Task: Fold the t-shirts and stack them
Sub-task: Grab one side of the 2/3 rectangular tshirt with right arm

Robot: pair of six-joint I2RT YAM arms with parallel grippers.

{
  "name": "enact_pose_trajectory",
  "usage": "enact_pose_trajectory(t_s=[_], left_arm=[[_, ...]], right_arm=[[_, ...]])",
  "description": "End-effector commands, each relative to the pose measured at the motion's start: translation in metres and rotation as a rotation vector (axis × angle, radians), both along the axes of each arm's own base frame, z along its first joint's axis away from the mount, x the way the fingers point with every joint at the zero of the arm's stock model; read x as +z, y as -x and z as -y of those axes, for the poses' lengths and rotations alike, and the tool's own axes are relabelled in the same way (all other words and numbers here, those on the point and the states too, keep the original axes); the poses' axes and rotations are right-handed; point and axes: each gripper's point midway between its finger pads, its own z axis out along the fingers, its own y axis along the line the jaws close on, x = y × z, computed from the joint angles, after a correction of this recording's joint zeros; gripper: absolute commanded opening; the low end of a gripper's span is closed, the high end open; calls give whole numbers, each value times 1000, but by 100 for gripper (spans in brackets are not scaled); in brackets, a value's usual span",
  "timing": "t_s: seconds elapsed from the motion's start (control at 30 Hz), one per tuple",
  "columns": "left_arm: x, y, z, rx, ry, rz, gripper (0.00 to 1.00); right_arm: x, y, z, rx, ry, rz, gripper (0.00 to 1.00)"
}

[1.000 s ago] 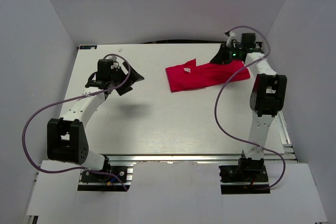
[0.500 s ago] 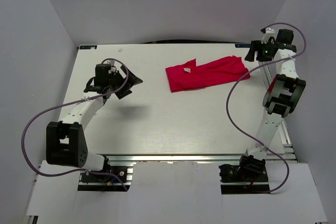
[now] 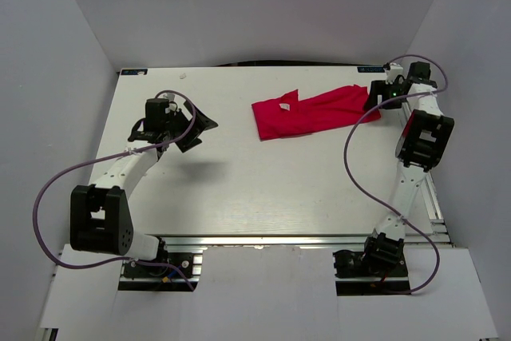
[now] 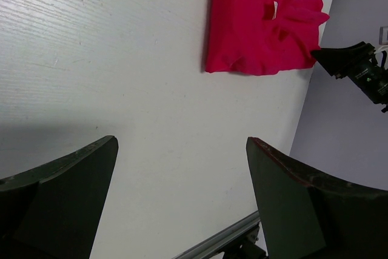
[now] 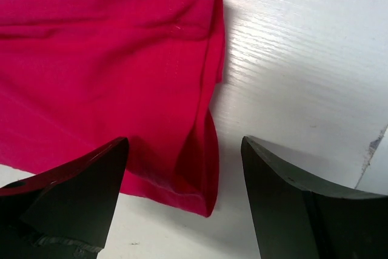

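Note:
A bright red t-shirt (image 3: 315, 113) lies folded into a rumpled strip on the far right part of the white table (image 3: 239, 189). My right gripper (image 3: 374, 98) hovers at its right end, jaws open. In the right wrist view the open gripper (image 5: 185, 141) straddles the t-shirt's (image 5: 109, 59) folded corner without gripping it. My left gripper (image 3: 200, 124) is open and empty over bare table, well left of the shirt. The left wrist view shows that gripper (image 4: 180, 144) open, with the t-shirt (image 4: 254, 22) far ahead and the right arm's black gripper (image 4: 357, 68) beyond it.
Grey walls enclose the table on the left, back and right. An aluminium rail (image 3: 271, 239) runs along the near edge by the arm bases. Purple cables (image 3: 351, 165) loop from both arms. The table's right edge (image 5: 370, 150) lies just past the shirt's corner.
The right gripper opened, swung out to the far right, then came back to the shirt's right end. The left arm barely moved.

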Motion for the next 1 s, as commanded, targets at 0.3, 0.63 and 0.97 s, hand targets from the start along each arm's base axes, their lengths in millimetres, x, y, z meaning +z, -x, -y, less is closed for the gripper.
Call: enact_pose_trajectory(t_s=[0.3, 0.63, 0.97], left_arm=[[10, 0, 1, -8, 13, 19, 98], [11, 1, 1, -2, 12, 14, 98], [13, 1, 1, -3, 14, 16, 98]], right_arm=[[-7, -13, -43, 61, -68, 2, 81], [-23, -8, -55, 36, -50, -65, 72], [-22, 4, -89, 106, -122, -94, 63]])
